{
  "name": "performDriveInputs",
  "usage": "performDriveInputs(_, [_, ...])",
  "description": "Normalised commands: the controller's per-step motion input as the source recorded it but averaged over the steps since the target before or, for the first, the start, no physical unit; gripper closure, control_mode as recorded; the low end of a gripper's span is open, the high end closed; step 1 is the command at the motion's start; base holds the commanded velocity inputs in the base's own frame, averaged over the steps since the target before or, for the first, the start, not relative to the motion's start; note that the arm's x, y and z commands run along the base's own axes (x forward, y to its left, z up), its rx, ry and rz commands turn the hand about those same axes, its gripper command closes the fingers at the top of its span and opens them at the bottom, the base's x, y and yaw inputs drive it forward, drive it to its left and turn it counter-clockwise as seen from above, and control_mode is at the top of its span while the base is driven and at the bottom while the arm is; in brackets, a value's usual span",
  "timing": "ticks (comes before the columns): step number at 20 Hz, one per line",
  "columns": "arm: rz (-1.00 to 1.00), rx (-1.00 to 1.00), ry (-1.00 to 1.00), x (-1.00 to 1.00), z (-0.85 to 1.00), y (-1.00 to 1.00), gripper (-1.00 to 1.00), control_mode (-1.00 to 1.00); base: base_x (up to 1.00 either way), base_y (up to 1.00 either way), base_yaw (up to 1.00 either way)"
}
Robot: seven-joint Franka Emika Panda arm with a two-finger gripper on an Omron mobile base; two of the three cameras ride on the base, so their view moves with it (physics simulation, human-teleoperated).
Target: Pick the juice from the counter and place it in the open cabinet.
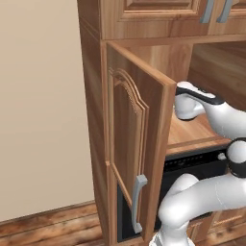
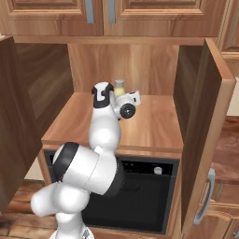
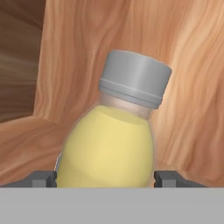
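I have the juice [image 3: 109,144] between my fingertips [image 3: 43,178], one dark tip showing at each side of the yellow body in the hand view, so my gripper [image 3: 105,181] is closed to the bottle's width and holding it. The grey cap leans a little to the right in that view, though the hand camera rolls with my wrist, so I cannot say the bottle is truly tilted.

From the right base view, my hand [image 2: 127,105] is reached into the open cabinet [image 2: 154,60], over the bare wooden shelf [image 2: 154,126], towards its far middle. The juice [image 2: 119,87] peeks up just behind my wrist, close to the back wall. The left base view shows my forearm [image 1: 199,103] passing behind the arched door [image 1: 134,139], which stands swung open on the left with its grey bar handle [image 1: 138,202] low down. A second door [image 2: 205,140] stands open on the right.

I judge this to be the placing step: the bottle is inside the cabinet but not released. I cannot tell whether its base touches the shelf, since my hand hides it in the base views and the hand view cuts it off.

The next move calls for lowering until the base sits flat, spreading my fingers just enough to clear the sides, then drawing straight back towards the near edge without nudging the bottle or clipping either door.
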Motion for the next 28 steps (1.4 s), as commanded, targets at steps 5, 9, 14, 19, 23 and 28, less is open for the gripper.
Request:
performDriveInputs(5, [0.00,0.00,-0.03,0.45,-0.36,0.00,1.00,-1.00,0.00,0.00,0.00])
performDriveInputs(9, [0.00,0.00,-0.09,0.25,-0.39,0.00,1.00,-1.00,0.00,0.00,0.00])
performDriveInputs(14, [0.00,0.00,-0.15,0.17,-0.35,0.00,1.00,-1.00,0.00,0.00,0.00])
performDriveInputs(19, [0.00,-0.02,-0.15,0.13,-0.35,0.03,1.00,-1.00,0.00,0.00,0.00])
performDriveInputs(23, [0.00,-0.07,-0.09,0.18,-0.33,0.17,1.00,-1.00,0.00,0.00,0.00])
performDriveInputs(28, [0.00,-0.04,-0.01,0.05,-0.18,0.14,1.00,-1.00,0.00,0.00,0.00])
